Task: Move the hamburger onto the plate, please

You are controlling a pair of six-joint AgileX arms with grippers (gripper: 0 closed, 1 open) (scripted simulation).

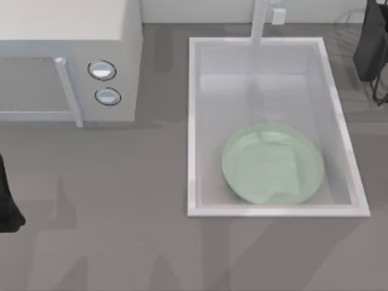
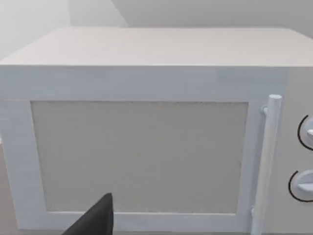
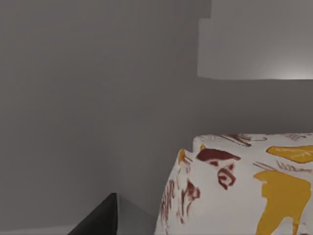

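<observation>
Plate (image 1: pixel 273 163) sitting in sink (image 1: pixel 195 121); hamburger (image 3: pixel 239 186) showing near right pincer; both pincers' state: can't tell.

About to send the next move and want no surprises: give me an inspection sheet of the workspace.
Surface: grey table, sink sunk into its right half.
Job's things: plate flat in the sink, nothing on it; hamburger close before the right wrist camera.
Clutter: microwave at far left, door shut.
Grippers: left arm at the left edge, facing the microwave; right arm at the far right corner.
Cables: thin dark loop beside the right arm, perhaps a cable.
Surroundings: faucet behind the sink.
</observation>
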